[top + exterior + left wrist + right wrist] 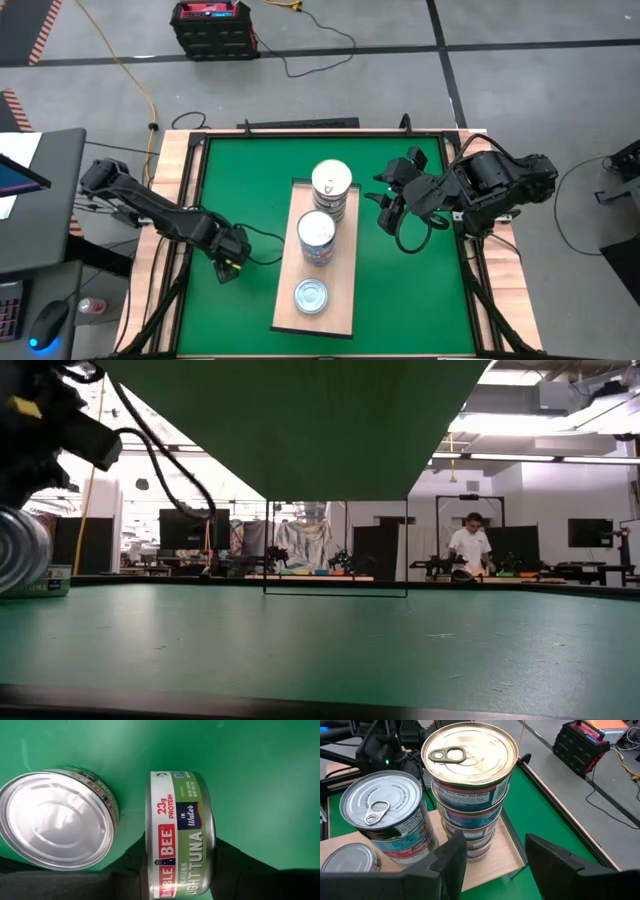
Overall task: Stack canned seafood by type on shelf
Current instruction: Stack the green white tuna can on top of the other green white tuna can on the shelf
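1. Step in hand: a pick-up off the green mat (240,200). The left tool (229,262) is low over the mat at the shelf's 9 o'clock side. In its wrist view a green-labelled tuna can (179,835) stands on edge between the two dark fingers, which flank it at either side; whether they are pressing on it cannot be told. A second, silver-lidded can (56,820) lies close beside it, flat on the mat.

2. The shelf (345,300) lies lengthwise at mid-bench. It carries a tall gold-topped stack (331,187) at its 12 o'clock end, a shorter silver-topped stack (316,238) at its middle, and a single can (311,296) towards its 6 o'clock end.

3. The right tool (388,208) hangs just off the shelf at 3 o'clock from the tall stack, fingers apart and empty.

4. Next move, as judged: confirm the grip, lift, turn the can flat, and carry it to the matching pile.

5. Room: bare mat lies between the left tool and the shelf. The neighbouring can may be knocked on lifting. The stacks are narrow and would topple if brushed.
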